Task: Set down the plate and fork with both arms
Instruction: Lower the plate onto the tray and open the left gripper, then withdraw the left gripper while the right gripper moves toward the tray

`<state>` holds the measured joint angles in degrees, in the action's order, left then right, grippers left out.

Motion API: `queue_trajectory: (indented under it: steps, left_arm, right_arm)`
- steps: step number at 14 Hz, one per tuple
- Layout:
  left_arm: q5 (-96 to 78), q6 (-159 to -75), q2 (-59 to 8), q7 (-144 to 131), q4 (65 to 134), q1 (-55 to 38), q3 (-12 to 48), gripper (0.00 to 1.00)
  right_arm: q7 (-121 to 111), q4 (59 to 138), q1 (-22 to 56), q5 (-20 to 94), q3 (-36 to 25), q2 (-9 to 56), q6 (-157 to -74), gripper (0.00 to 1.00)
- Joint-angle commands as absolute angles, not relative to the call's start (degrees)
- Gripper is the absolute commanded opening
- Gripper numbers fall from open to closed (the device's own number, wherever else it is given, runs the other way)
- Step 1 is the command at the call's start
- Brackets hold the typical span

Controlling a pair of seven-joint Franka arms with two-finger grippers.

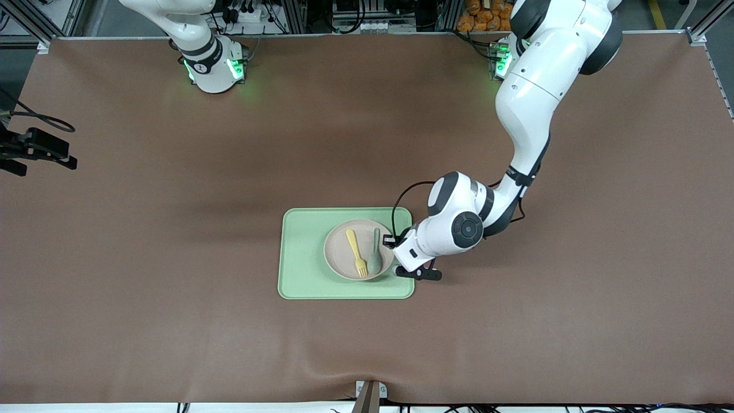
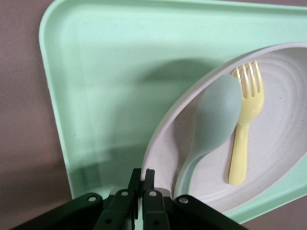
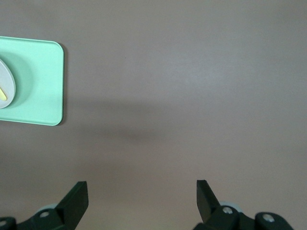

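On the brown tabletop (image 1: 172,241) lies a green tray (image 1: 304,269), and the plate (image 1: 338,252) is held tilted just over the part of it toward the left arm's end. Side by side in the plate are the fork (image 1: 355,253) and a spoon (image 1: 375,252). At the plate's edge, the left hand (image 2: 142,181) is clenched on the rim. Waiting high over bare tabletop, the right hand (image 3: 142,197) is spread wide.

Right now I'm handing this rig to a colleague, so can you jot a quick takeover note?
Left gripper: fingers shut on the plate rim, at the tray's edge toward the left arm's end.
Right gripper: open, waiting over bare table.
The plate is held tilted just over the tray; fork and spoon lie in it.
Done: plate gripped.
Left: place plate and fork.
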<state>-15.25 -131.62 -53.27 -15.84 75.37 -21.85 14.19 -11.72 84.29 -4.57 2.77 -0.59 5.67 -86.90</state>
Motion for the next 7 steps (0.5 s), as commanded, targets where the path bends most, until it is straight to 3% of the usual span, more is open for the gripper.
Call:
queue_trajectory:
  steps: [1,2,7]
  left_arm:
    - [-16.35,-133.5,-54.76,-18.62,73.65,-22.5,14.06,0.48]
    - [-17.04,-134.38,-54.67,-20.72,73.65,-22.5,14.06,0.99]
    - [-16.97,-135.97,-52.74,-23.73,73.83,-22.68,13.71,1.0]
  right_arm:
    - [-11.87,83.67,-4.4,3.25,-0.18,9.04,-86.92,1.0]
    - [-11.87,83.58,-4.13,3.25,-0.18,9.4,-87.01,1.0]
    - [-11.34,83.5,-3.08,3.25,-0.18,10.11,-86.92,1.0]
